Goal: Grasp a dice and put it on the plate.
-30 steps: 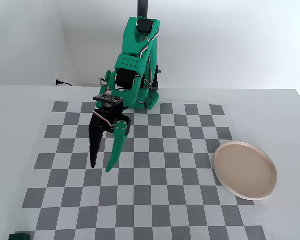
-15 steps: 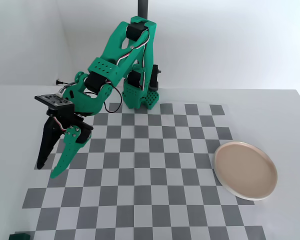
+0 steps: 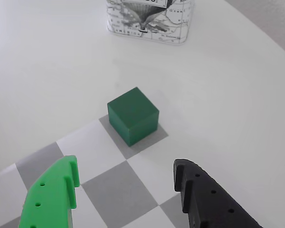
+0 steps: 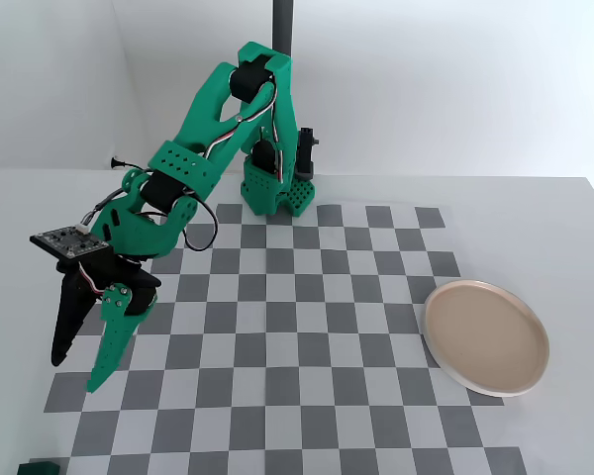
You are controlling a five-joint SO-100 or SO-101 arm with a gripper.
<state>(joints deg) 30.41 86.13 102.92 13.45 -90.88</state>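
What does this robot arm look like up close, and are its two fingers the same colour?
The arm is bright green plastic with rows of small holes, black motor blocks at its joints and thin cables looping along it. The gripper has two long pointed fingers that do not match: one green, one black, each dotted with small holes.

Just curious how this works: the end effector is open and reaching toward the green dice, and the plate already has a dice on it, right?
Not quite. The plate is empty in the fixed view. The open end effector does face the dice, which sits on the checkered mat in the wrist view.
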